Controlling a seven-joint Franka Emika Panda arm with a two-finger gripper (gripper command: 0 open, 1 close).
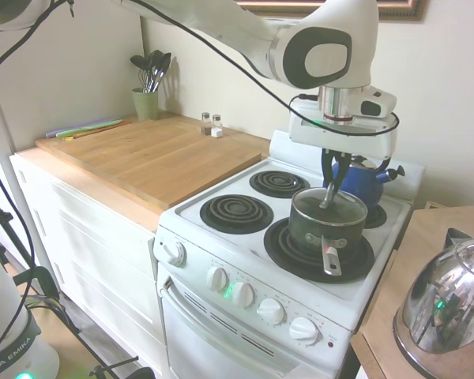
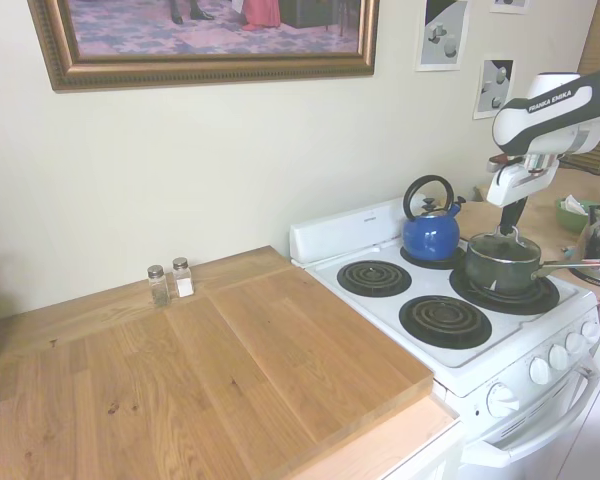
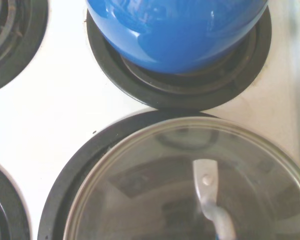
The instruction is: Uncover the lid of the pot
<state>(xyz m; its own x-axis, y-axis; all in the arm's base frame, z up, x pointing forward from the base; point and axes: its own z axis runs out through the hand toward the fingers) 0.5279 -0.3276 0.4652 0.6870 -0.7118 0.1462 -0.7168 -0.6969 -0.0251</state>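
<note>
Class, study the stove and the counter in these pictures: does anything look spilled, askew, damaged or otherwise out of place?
Nothing stands out. The lid sits level on the pot, which rests squarely on its burner; the blue kettle stands upright behind it. The gripper has its fingers around the lid's handle.

The pot (image 1: 325,229) stands on the stove's (image 1: 221,241) front burner at the side away from the worktop (image 1: 154,154), with the lid (image 1: 329,205) on it. The kettle (image 1: 362,180) sits on the burner right behind the pot. The pincer (image 1: 336,175) has its fingers around the lid's knob. Two shakers (image 1: 211,123) stand at the back of the worktop, a cup of utensils (image 1: 146,99) in its far corner.
</note>
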